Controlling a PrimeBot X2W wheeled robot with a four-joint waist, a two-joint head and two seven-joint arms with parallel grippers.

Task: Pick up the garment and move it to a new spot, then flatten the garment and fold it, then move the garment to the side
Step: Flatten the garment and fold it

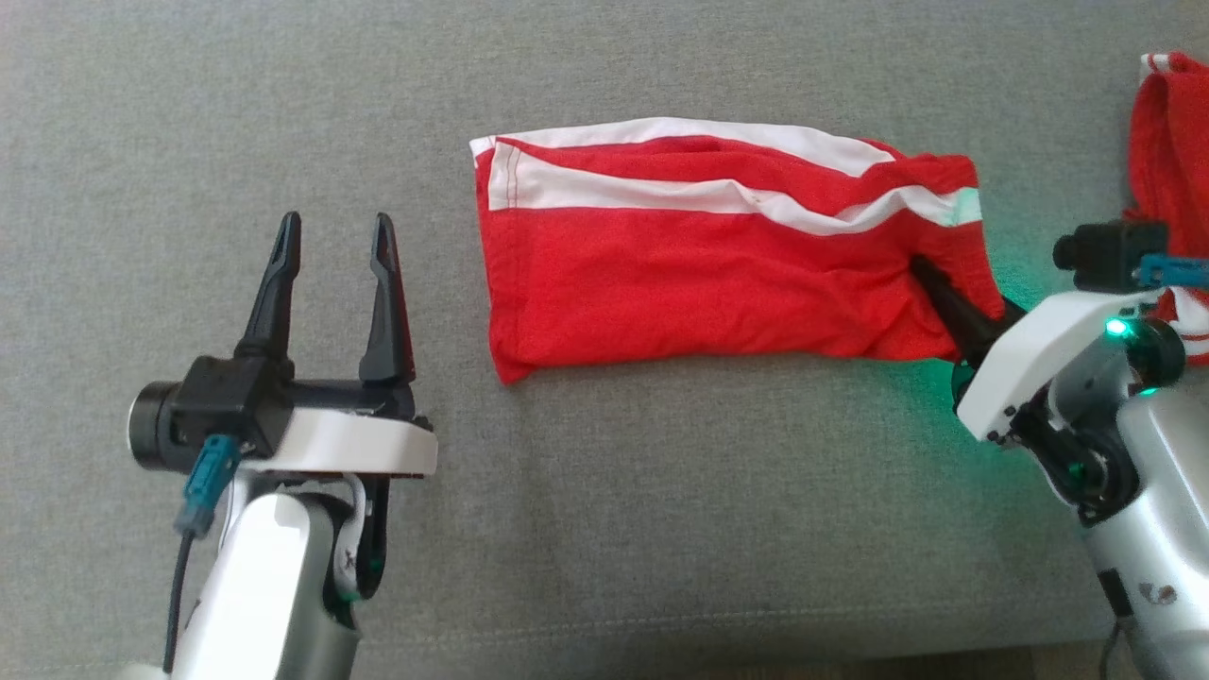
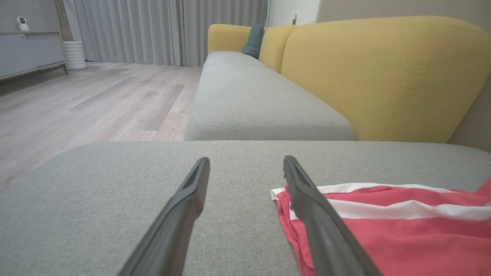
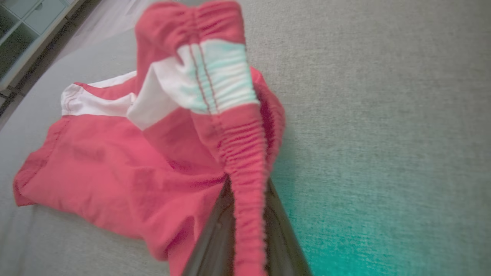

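I had the right gripper (image 1: 921, 272) at the right end of the red garment (image 1: 718, 274), its two dark fingers pressed together on the cloth. In the right wrist view the gathered waistband (image 3: 245, 165) ran up from between those fingers (image 3: 215, 237) and was pinched there, with the red and white fabric bunched above them and the rest of the garment trailing off to the left of that view. A green glow (image 1: 945, 397) from the arm's light fell on the grey sofa seat (image 1: 604, 529) just beside the grip.

The garment lay across the middle of the seat in the head view, long side running left to right. Two white stripes (image 1: 661, 194) crossed its far half and the near edge was wrinkled. Its left end rested flat on the seat.

The left gripper (image 1: 335, 227) hovered over bare seat to the left of the garment, apart from it, fingers spread wide and nothing between them. In the left wrist view the garment's striped corner showed just behind the right-hand finger (image 2: 318, 214); I could not tell whether that finger touched it. Beyond lay more grey seat, a yellow backrest (image 2: 383, 76) and a wooden floor (image 2: 96, 99).

A second red cloth (image 1: 1166, 142) sat at the right edge of the head view, behind the right arm.
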